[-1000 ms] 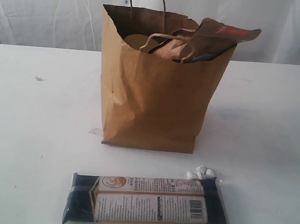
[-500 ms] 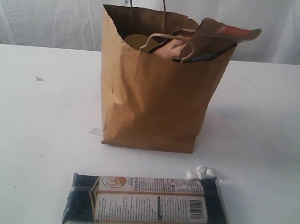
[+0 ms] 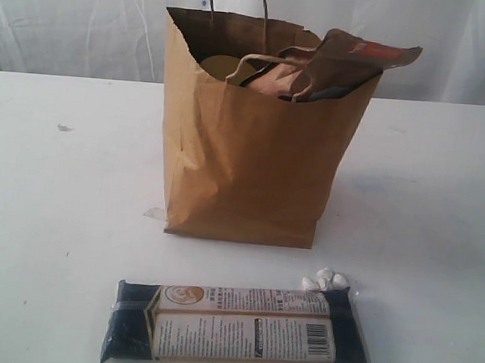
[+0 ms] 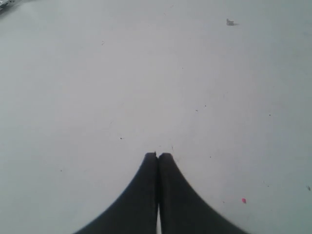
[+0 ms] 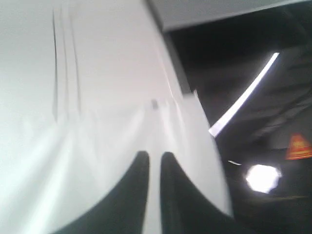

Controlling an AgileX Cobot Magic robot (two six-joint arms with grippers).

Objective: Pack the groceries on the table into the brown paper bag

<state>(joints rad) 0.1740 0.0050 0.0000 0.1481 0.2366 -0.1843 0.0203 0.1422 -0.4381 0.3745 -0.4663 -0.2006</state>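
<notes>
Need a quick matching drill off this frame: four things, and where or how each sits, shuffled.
1 brown paper bag
2 long dark-blue packet
3 brown pouch
4 left gripper

A flat on the table, camera side of the bag
B poking out of the bag's top
C upright on the table
D shut, empty, above the table

Pairs: 1-C, 2-A, 3-B, 4-D

Facing, at twelve o'clock, a white curtain hanging in soft folds, evenly lit. Catching, in the right wrist view, blurred darkness holding a round glow, a bright streak, an orange triangle.
</notes>
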